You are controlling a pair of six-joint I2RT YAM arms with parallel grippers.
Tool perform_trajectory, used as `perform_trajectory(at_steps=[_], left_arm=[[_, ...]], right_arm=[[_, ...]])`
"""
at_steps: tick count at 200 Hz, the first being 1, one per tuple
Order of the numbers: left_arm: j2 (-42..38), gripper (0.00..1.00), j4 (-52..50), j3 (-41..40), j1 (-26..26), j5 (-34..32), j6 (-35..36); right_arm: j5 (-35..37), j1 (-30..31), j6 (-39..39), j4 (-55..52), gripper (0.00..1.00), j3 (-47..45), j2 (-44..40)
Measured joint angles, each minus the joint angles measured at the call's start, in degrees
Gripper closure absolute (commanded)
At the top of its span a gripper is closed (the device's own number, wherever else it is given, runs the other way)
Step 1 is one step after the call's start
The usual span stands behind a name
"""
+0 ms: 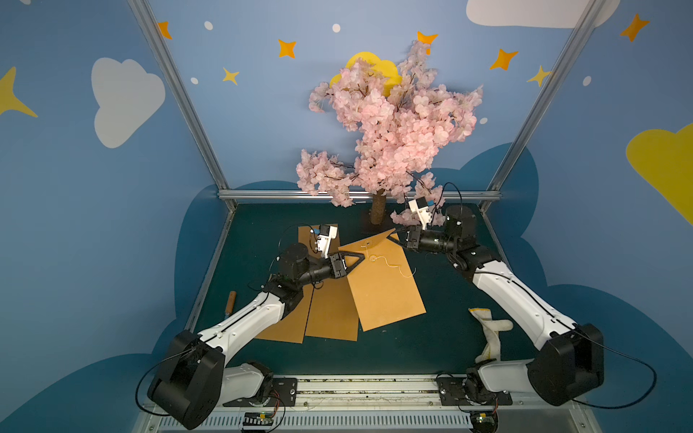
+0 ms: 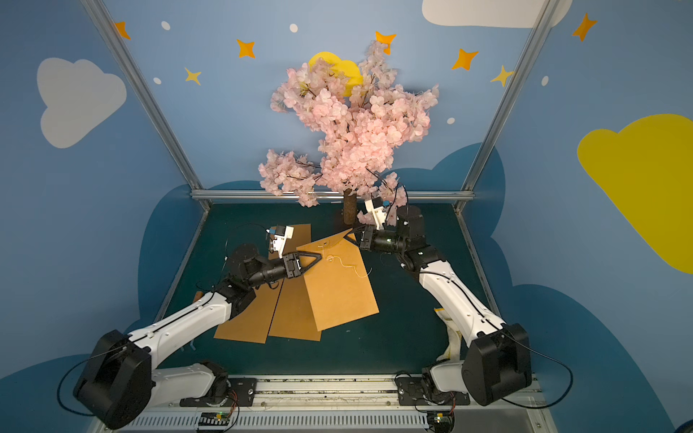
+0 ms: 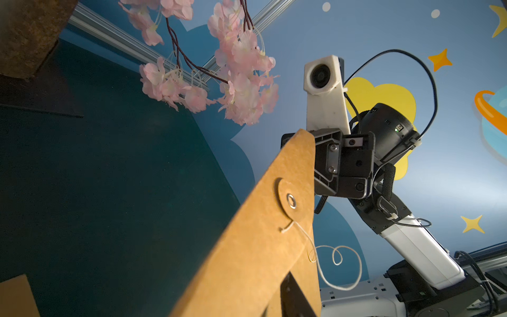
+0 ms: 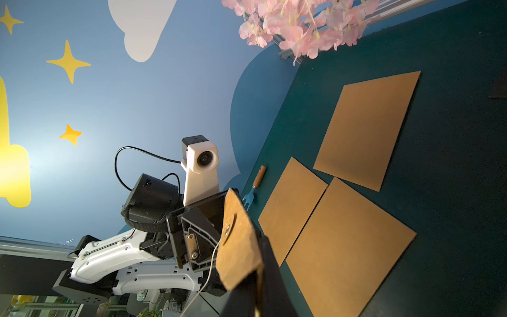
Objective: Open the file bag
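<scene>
**Flap up, bag perhaps unpinned: mind the lift**

At the far left, the fork [image 1: 230,301] lay clear of the work. The plain brown sheets [image 1: 332,315] lay partly under the file bag [image 1: 386,288], which was held tilted above the middle of the tabletop [image 1: 431,348].

Your left hand [image 1: 360,256] was at the bag's left edge, near its top. You could not tell from any view whether its jaws were parted or closed, or whether it pressed the bag down. If it was not pinning the bag, my guess is that the whole bag would rise with the flap instead of opening.

The string [image 1: 392,262] lay loose in curls across the bag's face, one end fixed at the flap's button. It could snag a finger as the flap went over.

On the right, your right hand [image 1: 395,236] was closed on the bag's top right corner, by the flap [image 1: 369,241], which stood raised off the bag. That was a thin pinch at a corner, so a quick or sideways pull could slip it or tear the fold.

The blossom tree [image 1: 393,123] hung low just above that wrist, and a higher lift risked brushing its branches.
</scene>
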Motion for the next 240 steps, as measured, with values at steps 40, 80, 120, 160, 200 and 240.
perform_trajectory(at_steps=[40, 80, 120, 160, 200, 240], left_arm=[[-0.9, 0.59, -2.5, 0.9, 0.0, -1.7, 1.7], [-1.4, 0.60, -3.1, 1.1, 0.1, -2.7, 2.5], [-1.7, 0.56, -3.4, 1.2, 0.8, -3.4, 2.6], [-1.9, 0.53, -4.2, 1.8, 1.7, -5.0, 3.3], [-2.0, 0.61, -4.5, 2.0, 1.7, -5.6, 3.5], [-2.1, 0.79, -4.4, 2.0, 2.1, -5.5, 3.1]], right_arm=[[-1.0, 0.0, 0.1, 0.1, 1.00, -0.1, 0.0], [-1.1, 0.1, 0.0, 0.2, 1.00, -0.1, 0.0], [-1.5, 0.4, -0.3, 0.2, 1.00, -0.6, 0.0], [-2.8, 1.1, -0.7, -0.6, 1.00, -2.3, -0.1], [-3.4, 1.2, -1.1, -0.7, 1.00, -2.5, -0.6], [-3.3, 1.2, -1.7, -0.6, 1.00, -2.9, -0.9]])
